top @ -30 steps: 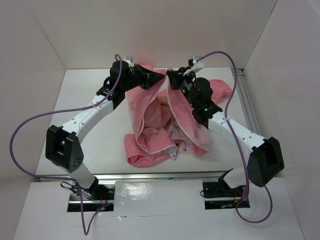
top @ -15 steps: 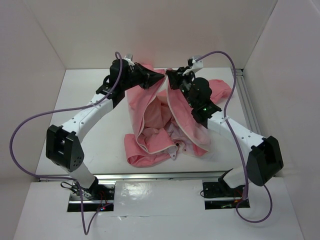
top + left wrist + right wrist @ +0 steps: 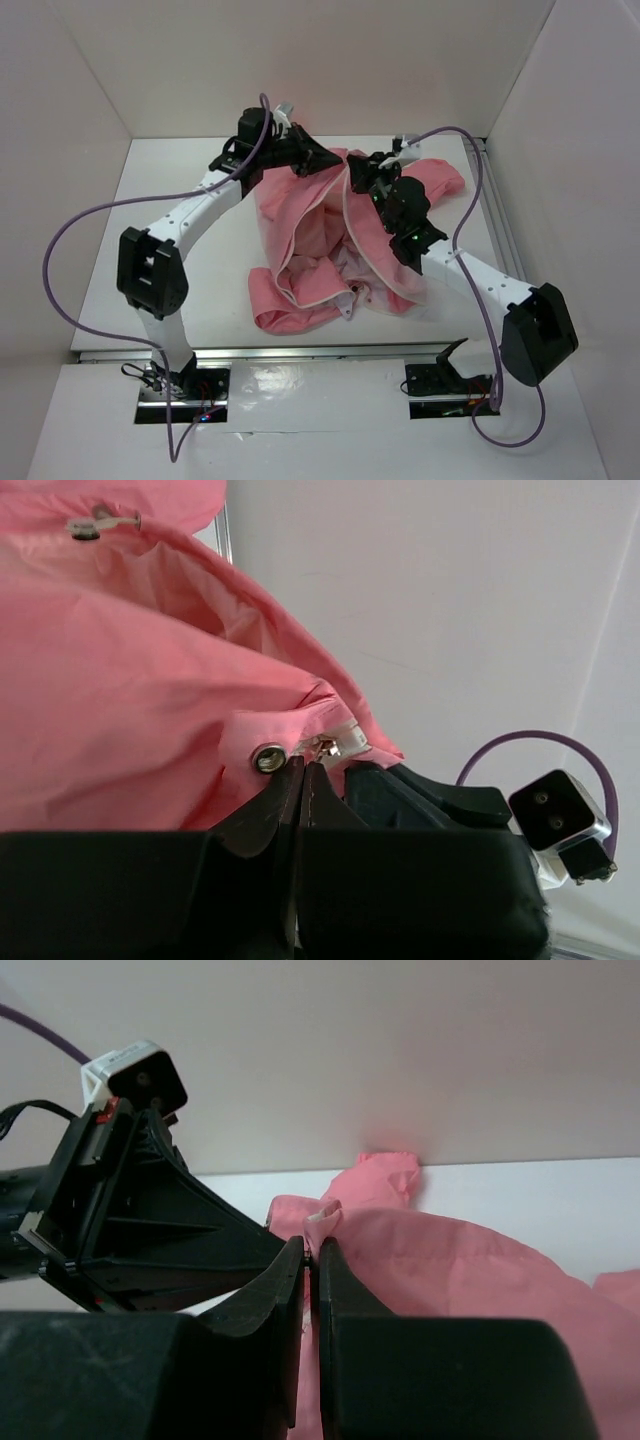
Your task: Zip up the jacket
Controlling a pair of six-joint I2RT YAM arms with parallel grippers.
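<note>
The jacket (image 3: 320, 240) lay crumpled in the middle of the white tabletop (image 3: 190, 270). It was salmon pink outside and paler pink inside, and its front was open, with white zipper edging (image 3: 347, 215) running down from its far end. Both hands met at that far end. The left hand (image 3: 328, 160) had its fingers pressed together on the fabric edge, just beside a round metal snap (image 3: 268, 757) and a silver zipper piece (image 3: 338, 742). The right hand (image 3: 353, 175) was likewise clamped on a pale bit of the jacket's edge.

The jacket's near end was bunched in folds, so the zipper's lower ends could not be traced. How much cloth sat between either pair of fingers was hidden by the black fingers themselves.

Plain white walls (image 3: 300, 60) rose behind the jacket and to either side, and purple cables (image 3: 60, 250) looped off both arms.
</note>
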